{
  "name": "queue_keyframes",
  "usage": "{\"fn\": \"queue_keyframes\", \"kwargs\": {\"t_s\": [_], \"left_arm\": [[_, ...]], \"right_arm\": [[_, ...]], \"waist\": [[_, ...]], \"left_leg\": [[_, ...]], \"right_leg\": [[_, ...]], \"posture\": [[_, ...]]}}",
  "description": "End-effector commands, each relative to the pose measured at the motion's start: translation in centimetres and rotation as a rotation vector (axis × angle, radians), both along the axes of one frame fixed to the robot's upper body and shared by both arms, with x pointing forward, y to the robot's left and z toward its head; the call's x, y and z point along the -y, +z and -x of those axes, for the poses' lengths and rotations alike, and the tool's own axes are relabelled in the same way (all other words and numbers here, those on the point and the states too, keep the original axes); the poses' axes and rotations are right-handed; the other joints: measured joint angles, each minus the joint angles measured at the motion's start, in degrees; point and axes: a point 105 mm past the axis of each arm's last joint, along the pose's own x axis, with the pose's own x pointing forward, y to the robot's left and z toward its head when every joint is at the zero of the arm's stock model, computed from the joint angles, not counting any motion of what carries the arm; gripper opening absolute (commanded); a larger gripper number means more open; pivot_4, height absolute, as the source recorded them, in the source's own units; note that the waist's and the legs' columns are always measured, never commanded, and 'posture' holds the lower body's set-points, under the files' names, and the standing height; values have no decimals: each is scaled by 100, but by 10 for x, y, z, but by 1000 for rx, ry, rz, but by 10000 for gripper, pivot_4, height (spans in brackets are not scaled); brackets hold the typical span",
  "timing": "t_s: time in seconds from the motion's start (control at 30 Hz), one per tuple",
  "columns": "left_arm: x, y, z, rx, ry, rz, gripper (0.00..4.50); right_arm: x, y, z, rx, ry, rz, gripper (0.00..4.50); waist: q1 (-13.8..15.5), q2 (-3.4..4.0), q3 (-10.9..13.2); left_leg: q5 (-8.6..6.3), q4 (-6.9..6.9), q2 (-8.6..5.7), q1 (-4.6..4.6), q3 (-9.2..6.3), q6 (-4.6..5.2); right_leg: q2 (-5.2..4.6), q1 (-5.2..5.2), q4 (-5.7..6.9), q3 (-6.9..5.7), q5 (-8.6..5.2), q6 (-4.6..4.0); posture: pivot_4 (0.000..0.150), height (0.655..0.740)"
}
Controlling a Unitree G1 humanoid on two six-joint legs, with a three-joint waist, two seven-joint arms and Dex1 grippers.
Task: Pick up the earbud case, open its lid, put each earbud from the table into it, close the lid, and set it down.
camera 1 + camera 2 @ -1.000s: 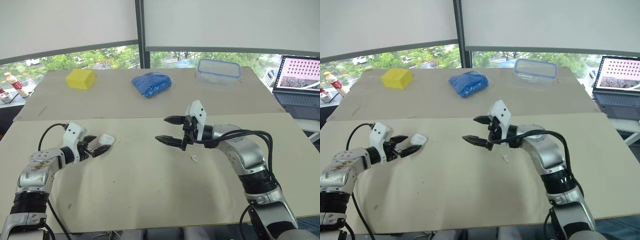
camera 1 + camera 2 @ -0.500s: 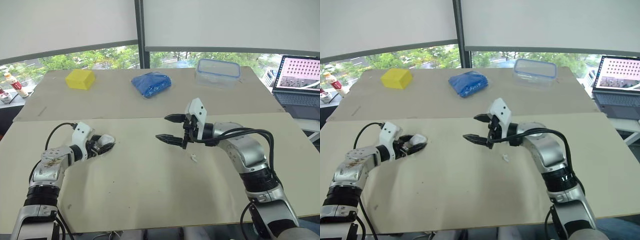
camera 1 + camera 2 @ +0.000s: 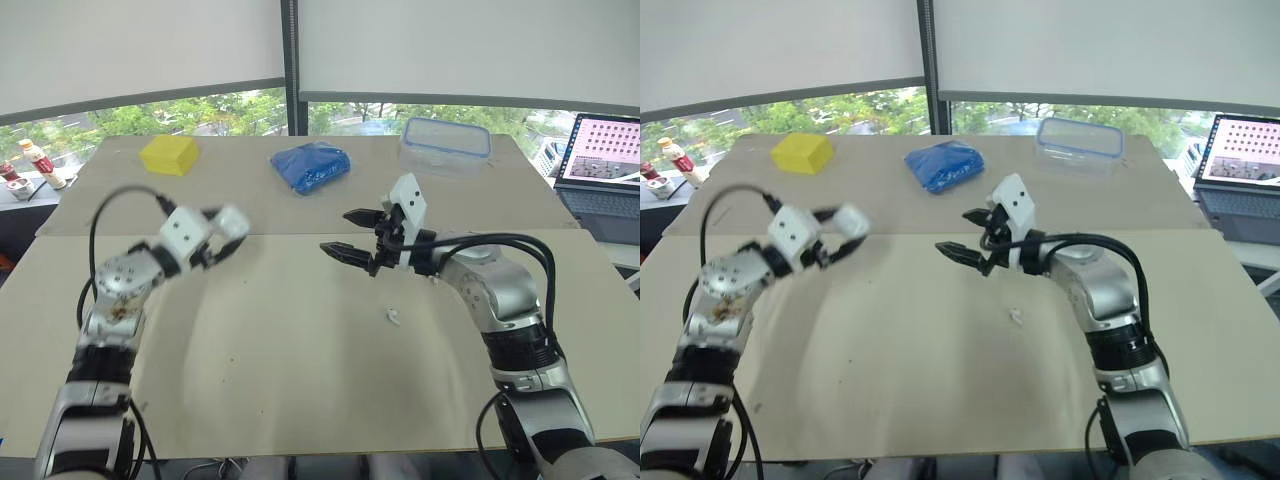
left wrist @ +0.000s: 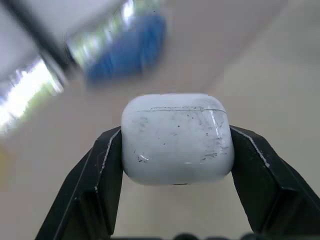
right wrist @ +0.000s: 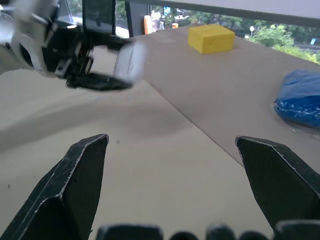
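One earbud (image 3: 393,317) lies where it did on the near table (image 3: 300,390), just short of the right gripper (image 3: 337,231), which still hovers with its fingers spread wide. The left gripper (image 3: 225,235) has risen off the tabletop and now holds the earbud case (image 3: 233,219), lid closed, clamped between its fingers in the air. Beyond, the yellow block (image 3: 168,155), blue bag (image 3: 311,167) and plastic container (image 3: 445,145) sit unmoved.

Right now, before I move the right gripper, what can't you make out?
- The earbud: too small in the head views to tell its pose.
- The case: blurred in the head views; in the left wrist view, fingers cover its sides.
- The laptop: cut off by the head views' right edge.
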Motion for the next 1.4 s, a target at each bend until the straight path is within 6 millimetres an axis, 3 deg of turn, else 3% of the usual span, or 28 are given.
{"fn": "queue_keyframes", "kwargs": {"t_s": [0.03,0.3,0.57,0.9,1.0,1.27,1.4], "left_arm": [[32,19,15,301,-151,-149,25982],[69,29,32,558,-360,-229,25982],[72,24,35,581,-405,-248,25982],[70,22,36,587,-409,-251,25982],[72,18,37,583,-417,-252,25982],[73,12,37,563,-426,-269,25982],[75,11,37,560,-434,-272,25982]], "right_arm": [[-2,20,2,-26,35,-66,45000],[-29,43,7,-75,97,-135,45000],[-38,48,11,-119,110,-169,45000],[-37,49,11,-129,109,-166,45000],[-37,50,10,-129,112,-169,37583],[-35,54,11,-125,112,-182,10609],[-35,56,11,-122,111,-187,9103]], "waist": [[-14,0,-1],[-158,0,-1],[-200,0,-1],[-210,0,-1],[-211,0,-1],[-212,0,-1],[-213,0,-1]], "left_leg": [[-1,0,-3,1,3,1],[-4,23,-8,-33,20,10],[-16,64,-10,-47,26,32],[-16,65,-9,-51,27,32],[-16,65,-9,-51,27,31],[-16,65,-9,-51,26,31],[-16,66,-9,-51,26,31]], "right_leg": [[-1,1,-3,1,2,3],[3,-48,29,1,4,7],[0,-53,40,-5,8,14],[1,-58,40,-9,8,14],[1,-58,40,-9,8,14],[2,-58,41,-10,8,14],[2,-59,42,-10,8,14]], "posture": [[1500,7400],[1500,7400],[1500,7400],[1500,7400],[1500,7400],[1500,7400],[1500,7400]]}}
